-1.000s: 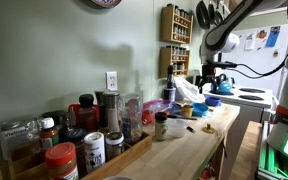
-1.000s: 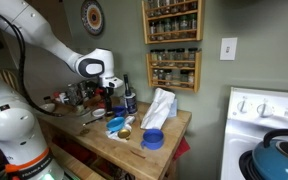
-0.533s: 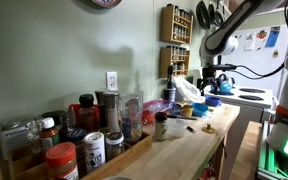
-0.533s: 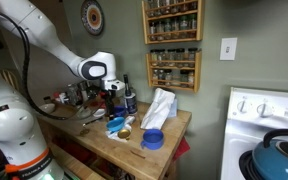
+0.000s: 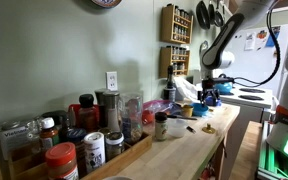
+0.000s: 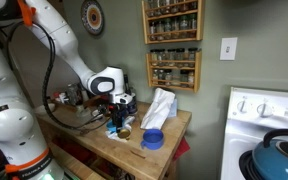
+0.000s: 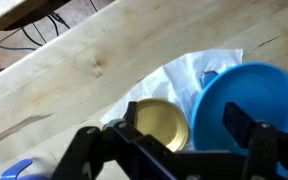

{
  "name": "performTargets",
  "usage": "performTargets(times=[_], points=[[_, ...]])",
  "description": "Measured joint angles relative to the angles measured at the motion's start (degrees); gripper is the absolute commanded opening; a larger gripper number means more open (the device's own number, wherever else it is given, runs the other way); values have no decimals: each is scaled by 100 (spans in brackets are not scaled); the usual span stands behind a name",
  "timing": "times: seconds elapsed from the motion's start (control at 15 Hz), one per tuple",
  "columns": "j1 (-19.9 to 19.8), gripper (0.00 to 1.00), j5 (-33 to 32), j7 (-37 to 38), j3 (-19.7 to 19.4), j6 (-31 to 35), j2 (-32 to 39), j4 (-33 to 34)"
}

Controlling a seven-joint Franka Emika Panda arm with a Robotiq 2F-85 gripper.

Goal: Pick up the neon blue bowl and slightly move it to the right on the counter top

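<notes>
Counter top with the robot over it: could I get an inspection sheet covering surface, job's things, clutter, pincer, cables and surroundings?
Surface: counter top, light wood, crowded along the wall.
Job's things: neon blue bowl, upright on the counter, beside a gold lid and white wrapping.
Clutter: jars and bottles; a second blue item near the counter's edge.
Pincer: pincer open, low over the bowl's rim, holding nothing.
Cables: dark cables beyond the counter's edge.
Surroundings: spice rack, wall outlet, white stove, blue kettle.
</notes>
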Motion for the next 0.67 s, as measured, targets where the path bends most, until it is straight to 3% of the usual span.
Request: performTargets(times=[0.47, 0.67], points=[[61, 5, 401, -593, -74, 320, 337, 228], [101, 0, 525, -762, -74, 321, 336, 293]])
